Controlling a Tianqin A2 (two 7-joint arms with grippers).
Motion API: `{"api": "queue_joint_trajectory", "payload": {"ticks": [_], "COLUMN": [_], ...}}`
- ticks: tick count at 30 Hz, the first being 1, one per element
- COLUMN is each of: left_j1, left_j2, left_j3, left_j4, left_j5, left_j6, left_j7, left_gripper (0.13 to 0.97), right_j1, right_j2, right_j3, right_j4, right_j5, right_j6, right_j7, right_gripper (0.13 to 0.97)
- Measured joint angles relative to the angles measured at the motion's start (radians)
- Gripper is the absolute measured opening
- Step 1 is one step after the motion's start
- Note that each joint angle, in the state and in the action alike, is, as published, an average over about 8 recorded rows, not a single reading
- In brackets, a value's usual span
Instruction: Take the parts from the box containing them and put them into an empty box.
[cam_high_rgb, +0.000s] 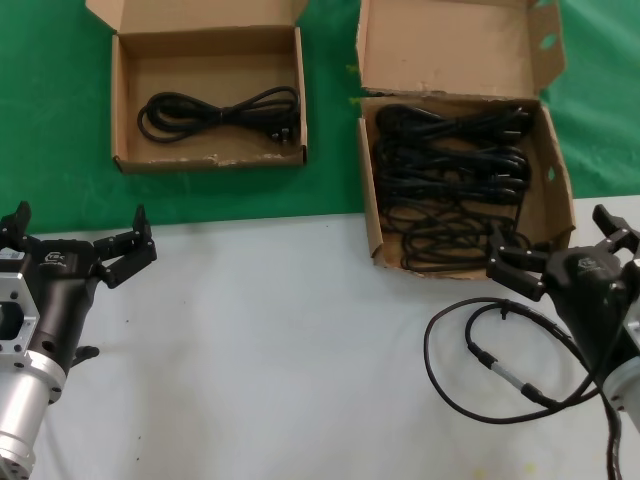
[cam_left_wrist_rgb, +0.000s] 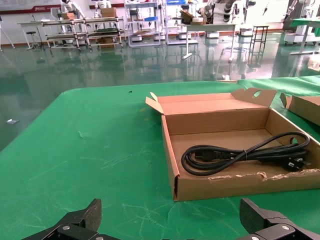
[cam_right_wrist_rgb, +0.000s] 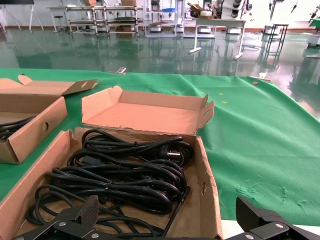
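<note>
Partly cut off, right hand (cam_high_rgb: 560, 245) spread over the cords (cam_high_rgb: 450, 180), left hand (cam_high_rgb: 78, 238) spread, empty

Loose black cable (cam_high_rgb: 500, 370) with silver connector (cam_high_rgb: 507, 374) lies looped on the white table (cam_high_rgb: 280, 350), just below my right fingers. Green cloth (cam_high_rgb: 50, 110) covers the surface beyond both sets of fingers.

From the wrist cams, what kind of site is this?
Probably a robot lab or workshop hall: glossy green floor, metal shelving racks, and other workbenches behind the green-covered table.
</note>
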Motion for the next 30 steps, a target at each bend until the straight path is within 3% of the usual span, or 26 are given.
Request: {"api": "queue_joint_trajectory", "payload": {"ticks": [30], "left_j1": [0.000], "left_j2": [0.000], "left_j3": [0.000], "left_j4": [0.000], "left_j5": [0.000], "left_j6": [0.000], "left_j7": [0.000], "left_gripper": [0.966], "right_j1": [0.000], "right_j2": [0.000], "right_j3": [0.000], "right_j4": [0.000], "right_j5": [0.000], "right_j6": [0.000], "right_j7": [0.000], "right_gripper": [0.966]}}
